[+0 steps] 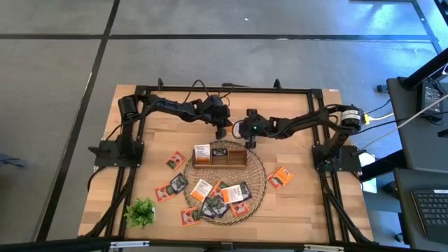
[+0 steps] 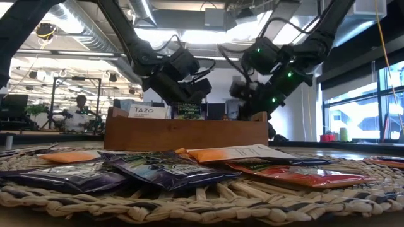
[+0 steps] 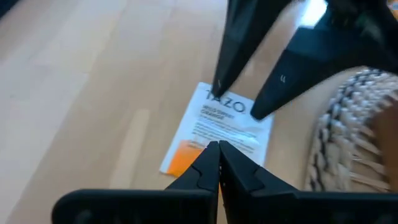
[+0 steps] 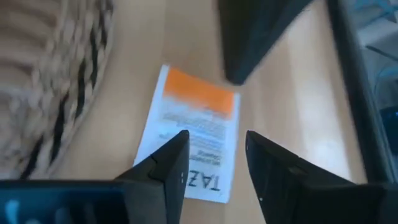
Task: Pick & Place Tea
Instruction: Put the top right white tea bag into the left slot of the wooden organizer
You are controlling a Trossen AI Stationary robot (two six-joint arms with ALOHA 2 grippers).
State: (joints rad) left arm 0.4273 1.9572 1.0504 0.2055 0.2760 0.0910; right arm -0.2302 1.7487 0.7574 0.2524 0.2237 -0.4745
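Wooden tray (image 1: 220, 160) sits at the upper edge of the round wicker mat (image 1: 257, 183), centre of the high view — three compartments. The left compartment holds a white-and-orange sachet (image 1: 202, 152) standing up; in the low view its top edge reads "TAZO" (image 2: 141, 111). A dark sachet (image 2: 189, 110) stands in the tray next to it, label text too small to read. It is in the middle compartment.

Loose tea sachets (image 1: 217, 199) are piled on the lower half of the mat — orange, dark and white-and-orange ones overlapping. A few more lie off the mat on the table (image 1: 301, 210): one orange sachet (image 1: 281, 178) at right, others at left near the green sprig (image 1: 141, 211).

Another white-and-orange sachet (image 3: 217, 127) is held up off the table by the left gripper, printed "TAZO" with smaller lines I cannot read; it shows in both wrist views (image 4: 193, 134).

Left gripper (image 3: 217, 155) has its fingers pressed together, that sachet between them. Right gripper (image 4: 214, 158) is close to the same sachet, fingers apart, empty. Both hover just above the tray's upper edge in the high view.
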